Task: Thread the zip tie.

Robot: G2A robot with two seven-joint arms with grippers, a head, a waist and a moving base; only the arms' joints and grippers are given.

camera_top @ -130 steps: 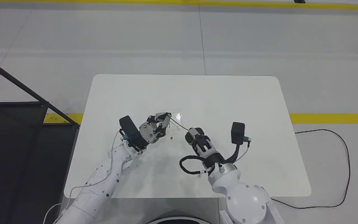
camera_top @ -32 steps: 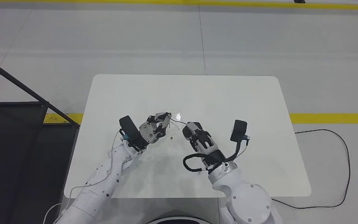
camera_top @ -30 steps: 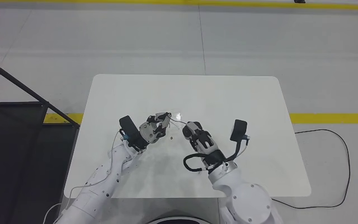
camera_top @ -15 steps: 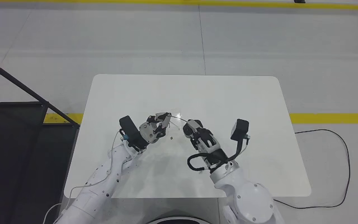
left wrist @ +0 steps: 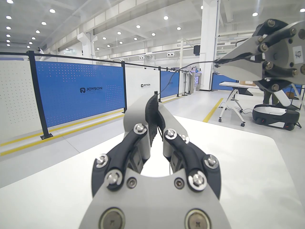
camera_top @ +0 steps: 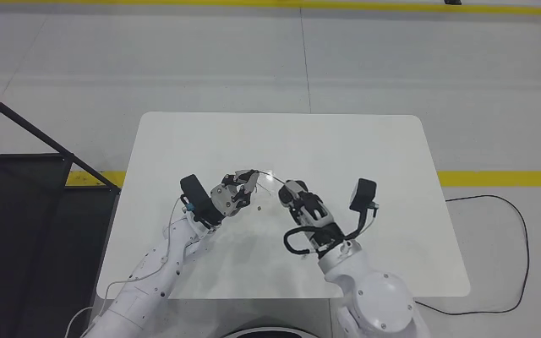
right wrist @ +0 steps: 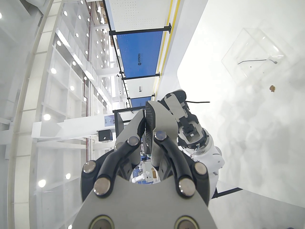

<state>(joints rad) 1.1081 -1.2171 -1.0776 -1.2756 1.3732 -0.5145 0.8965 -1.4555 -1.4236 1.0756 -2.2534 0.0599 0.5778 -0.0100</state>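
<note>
A thin black zip tie (camera_top: 267,176) spans the short gap between my two grippers above the middle of the white table (camera_top: 355,144). My left gripper (camera_top: 251,176) is shut on one end; in the left wrist view the tie (left wrist: 181,69) rises from its closed fingertips (left wrist: 155,101) in a curve to the right gripper (left wrist: 216,63). That gripper is shut on the other end. In the right wrist view my right gripper (right wrist: 145,107) is closed, and the left gripper (right wrist: 176,102) sits just beyond it with a black tail (right wrist: 199,101) sticking out.
A small clear square tray (right wrist: 252,48) lies on the table below the grippers, with a thin dark strip inside. A tiny brown speck (right wrist: 271,88) sits beside it. The table's right half and far side are bare.
My right gripper has risen slightly. The left arm has stayed still.
</note>
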